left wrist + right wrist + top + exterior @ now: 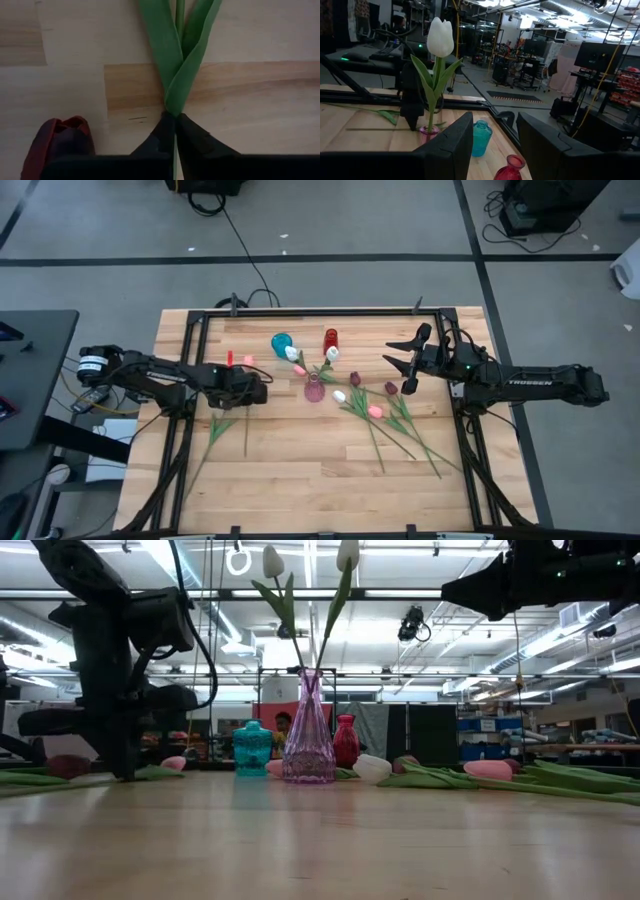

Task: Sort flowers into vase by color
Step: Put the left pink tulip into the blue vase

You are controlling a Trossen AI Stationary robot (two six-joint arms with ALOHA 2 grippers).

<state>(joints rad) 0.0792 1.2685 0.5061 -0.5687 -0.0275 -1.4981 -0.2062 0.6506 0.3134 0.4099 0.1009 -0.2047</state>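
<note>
Planks of pale wood make up the table (300,470), its grain running in long strips inside a dark metal frame. At mid-table stands the pink vase (314,389), ribbed clear glass with a flared foot and narrow neck, holding two white tulips (273,562) upright on thin stems with blade-like leaves.

My left gripper (175,131) sits low on the table, left of the pink vase. Its jaws are pressed together on a green stem (179,15) just where two smooth, strap-shaped leaves meet. A dark maroon tulip (57,142), matte and cupped, lies just beside those jaws on the wood.

My right gripper (407,360) hangs above the table, right of the pink vase, jaws partly open and holding nothing.

Behind the pink vase stand a teal vase (282,342), squat and rounded, and a red vase (331,338). More tulips (375,410), pink, white and maroon, lie scattered to the right of the pink vase, stems fanning toward the near edge. Toward that near edge from the pink vase the wood is bare.
</note>
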